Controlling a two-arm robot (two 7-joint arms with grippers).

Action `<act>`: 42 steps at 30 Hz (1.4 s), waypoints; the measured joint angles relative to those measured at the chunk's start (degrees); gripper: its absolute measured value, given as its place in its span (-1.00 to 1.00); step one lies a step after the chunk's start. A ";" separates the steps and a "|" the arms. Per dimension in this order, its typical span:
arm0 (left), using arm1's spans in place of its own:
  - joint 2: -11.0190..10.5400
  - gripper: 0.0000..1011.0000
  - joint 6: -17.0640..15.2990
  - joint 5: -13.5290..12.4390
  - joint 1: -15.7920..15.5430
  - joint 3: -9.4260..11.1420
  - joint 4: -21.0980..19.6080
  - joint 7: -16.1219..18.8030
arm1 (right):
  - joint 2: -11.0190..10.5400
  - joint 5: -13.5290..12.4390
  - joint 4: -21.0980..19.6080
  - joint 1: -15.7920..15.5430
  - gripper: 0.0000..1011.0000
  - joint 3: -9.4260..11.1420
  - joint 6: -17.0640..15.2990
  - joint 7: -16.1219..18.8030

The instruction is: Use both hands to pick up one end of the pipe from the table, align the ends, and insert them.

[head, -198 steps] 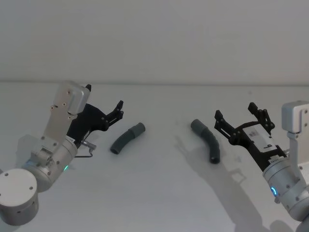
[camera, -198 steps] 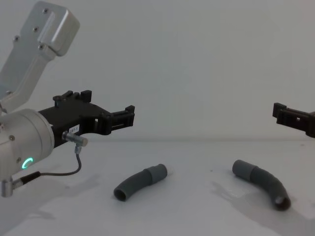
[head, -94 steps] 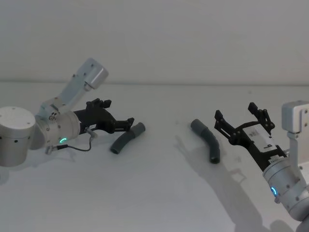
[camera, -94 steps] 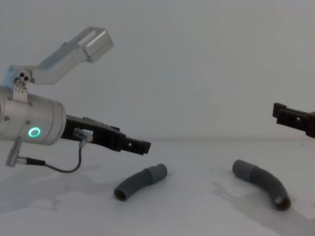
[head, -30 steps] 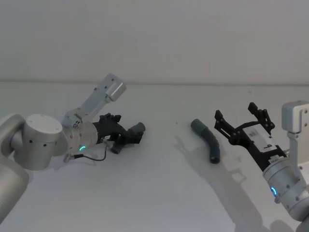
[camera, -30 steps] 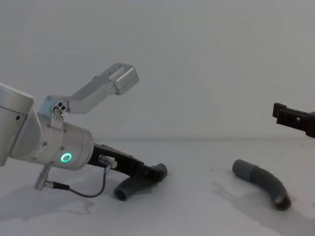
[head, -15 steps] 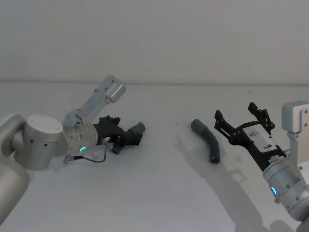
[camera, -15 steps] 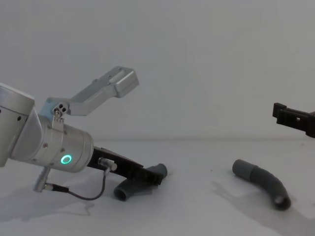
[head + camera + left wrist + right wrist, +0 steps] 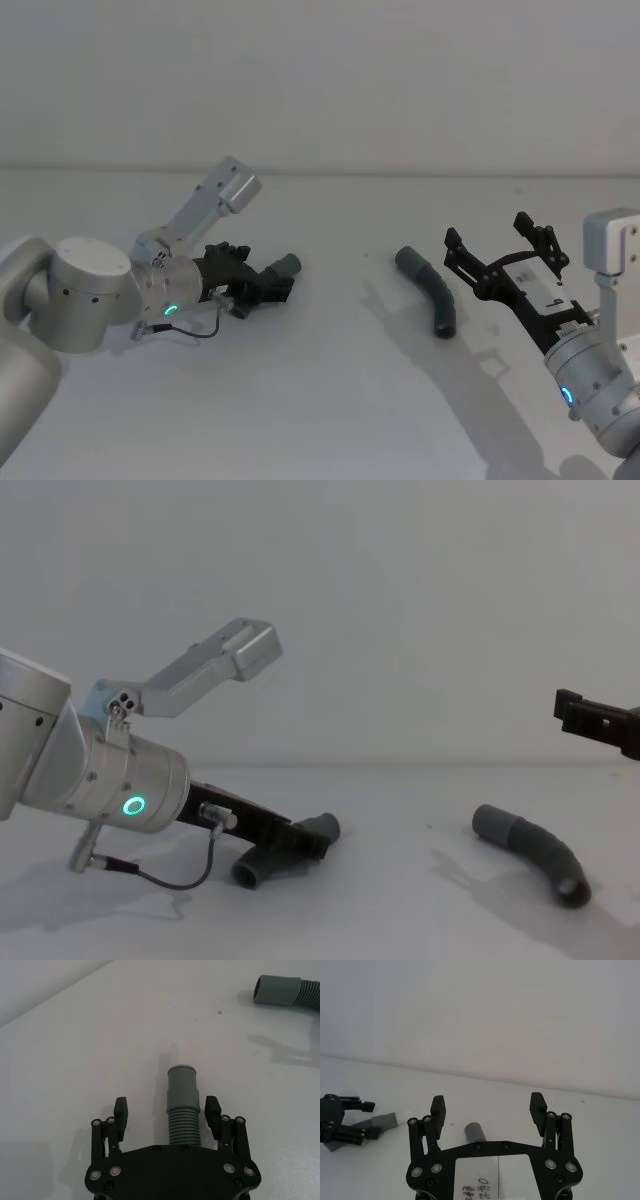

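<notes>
The left hand [image 9: 166, 1106] lies low over the worktop [image 9: 330, 400], in its left half, with the left pipe piece [image 9: 182, 1087] between its fingers [image 9: 121, 1110]. The jaws stand wide. Each pad sits beside the ribbed middle of the piece with a clear gap on one side and hardly any on the other, so nothing is gripped yet. The smooth end with its pale rim [image 9: 181, 1067] pokes out past the fingertips, pointing across the worktop toward the other piece.

That right pipe piece [image 9: 432, 290] lies flat in the right half of the worktop, well apart from the first. Its wider cuff [image 9: 276, 990] faces the left piece with an open mouth. The right hand [image 9: 492, 235] hangs above the worktop near this piece, toward the right edge, jaws spread wide and holding nothing.

Both pieces look light and hollow. The ribbed middle probably flexes a little, while the smooth ends look stiffer. The ribs should give the pads something to bite on, whereas the smooth cuffs may slip. The best hold seems to be on the ribs just behind the end, which leaves the end free for mating. Being curved and light, a piece may swivel or roll if one pad meets it first, so closing evenly on both sides matters. A hard squeeze could flatten the tube.
</notes>
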State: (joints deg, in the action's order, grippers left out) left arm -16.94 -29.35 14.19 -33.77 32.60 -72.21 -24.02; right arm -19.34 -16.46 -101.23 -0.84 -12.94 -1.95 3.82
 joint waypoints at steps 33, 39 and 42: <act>0.07 -0.31 -0.25 -0.07 0.04 -0.08 -0.04 -0.09 | 0.00 0.00 0.00 0.00 0.98 0.00 0.00 0.00; 0.07 -0.31 -0.25 -0.07 0.04 -0.08 -0.04 -0.09 | 0.01 0.01 0.00 0.00 0.98 0.00 -0.01 0.01; 0.06 -0.31 -0.25 -0.07 0.04 -0.08 -0.04 -0.09 | -0.05 0.05 0.06 0.10 0.98 -0.01 -0.10 0.18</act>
State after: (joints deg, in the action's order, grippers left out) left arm -16.88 -29.59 14.12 -33.73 32.52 -72.25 -24.11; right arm -19.39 -16.42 -101.17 -0.74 -12.95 -2.04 4.01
